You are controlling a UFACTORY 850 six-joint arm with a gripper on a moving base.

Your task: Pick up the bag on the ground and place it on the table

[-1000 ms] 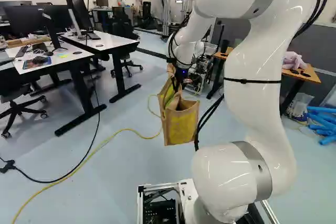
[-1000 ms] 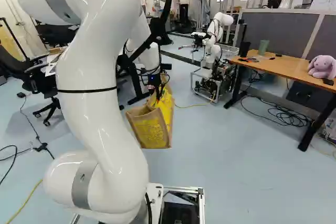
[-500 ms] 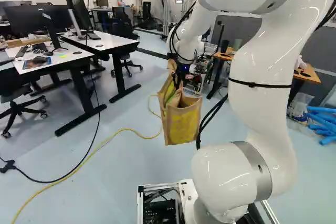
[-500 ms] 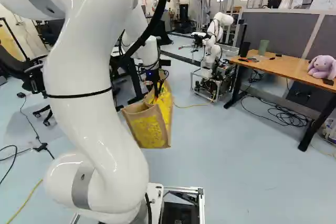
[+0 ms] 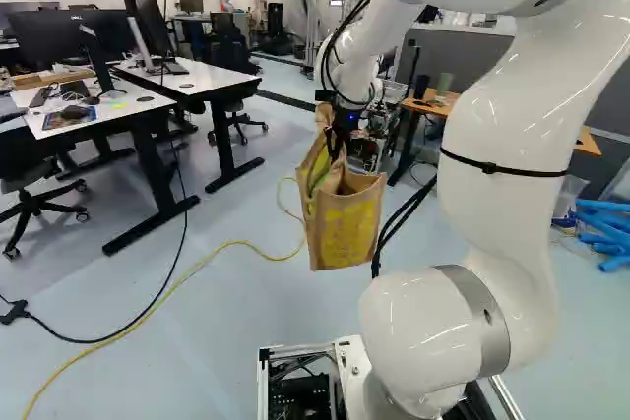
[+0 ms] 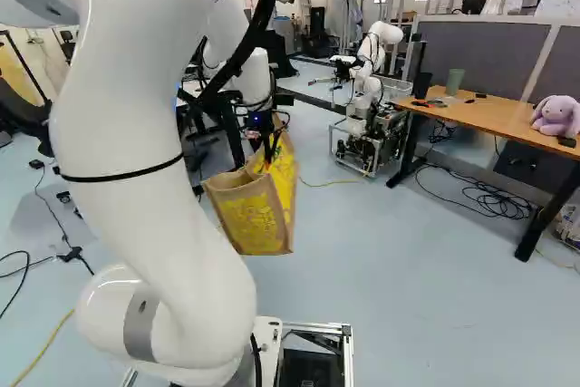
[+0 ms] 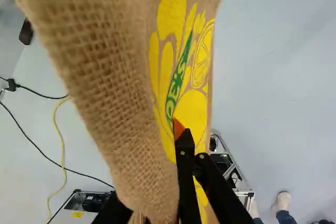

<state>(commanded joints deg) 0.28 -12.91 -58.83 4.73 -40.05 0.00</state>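
So the bag [image 5: 343, 228] is dangling above the floor [image 6: 408, 269], pinched in the end effector [image 6: 268, 155]. The wooden tabletop [image 6: 494, 115] is well apart from it, at the right of the right base view, plush bunny [image 6: 555, 119] sitting on top.

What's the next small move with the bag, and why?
Probably lift the burlap bag slightly before swinging it toward the wooden-topped table: it hangs from the tool, well short of that table, and its bottom looks lower than the tabletop.
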